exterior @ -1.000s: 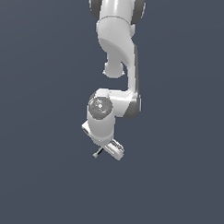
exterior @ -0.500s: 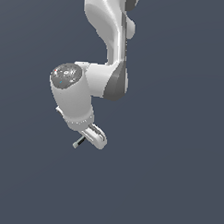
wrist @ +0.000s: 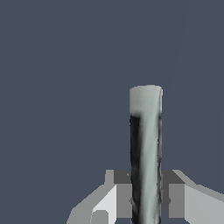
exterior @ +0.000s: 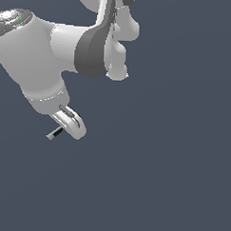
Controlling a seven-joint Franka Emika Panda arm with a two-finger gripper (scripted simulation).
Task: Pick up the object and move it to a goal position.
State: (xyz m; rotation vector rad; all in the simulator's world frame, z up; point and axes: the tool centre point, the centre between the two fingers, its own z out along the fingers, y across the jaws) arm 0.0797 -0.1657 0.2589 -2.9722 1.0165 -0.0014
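Stick (exterior: pixel 55 133) in question is a thin grey pen-like shaft with a pale tip, and it sits pinched between the two fingers of the gripper (exterior: pixel 64 128) at the lower left of the exterior view. In the wrist view the stick (wrist: pixel 145 153) runs lengthwise between the finger pads (wrist: pixel 124 199), which press on both its sides, so the jaws are closed on it. Carrying it well probably means keeping that squeeze steady and moving smoothly, since so slim a shaft could swivel or slip. No goal marker shows. The arm (exterior: pixel 39 57) reaches in from the upper left, wrist angled down and rightward.
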